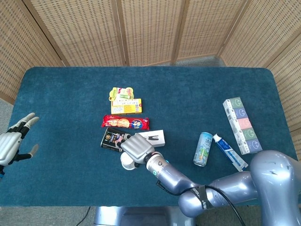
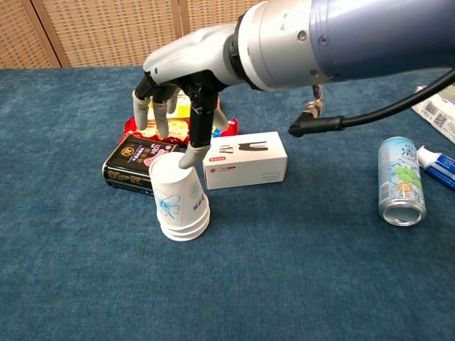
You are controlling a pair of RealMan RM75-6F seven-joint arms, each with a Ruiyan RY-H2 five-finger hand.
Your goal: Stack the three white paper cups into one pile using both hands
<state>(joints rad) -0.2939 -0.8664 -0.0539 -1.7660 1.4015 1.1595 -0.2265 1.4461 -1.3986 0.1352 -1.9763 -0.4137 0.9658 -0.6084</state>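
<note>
1. Far to the left, the left hand (image 1: 16,139) hovers over the table (image 1: 61,89) edge with fingers spread, holding nothing. It is well apart from everything else.

2. Near the middle, the cups (image 2: 181,199) stand upside down in one nested pile, with what look like three rims showing at the bottom and a pale flower print on the side. The pile sits directly under the right hand, leaning slightly.

3. The right hand (image 2: 178,85) hangs just above the pile, palm down, fingers pointing downward and apart. One fingertip (image 2: 188,158) touches or nearly touches the top cup's base; I cannot tell which. Nothing is gripped.

4. Just behind the fingers lie a dark tin (image 2: 131,162) and a red packet (image 2: 135,128). A white box (image 2: 245,163) sits just to the right of the pile.

5. Well right of the hand, a can (image 2: 400,181) lies on its side beside a tube (image 2: 437,165).

6. The stacking looks done or nearly so. To finish well, I would judge: press straight down, lightly, only if the cups need seating, then lift the fingers straight up so they do not drag the leaning pile over or nudge it into the box.
</note>
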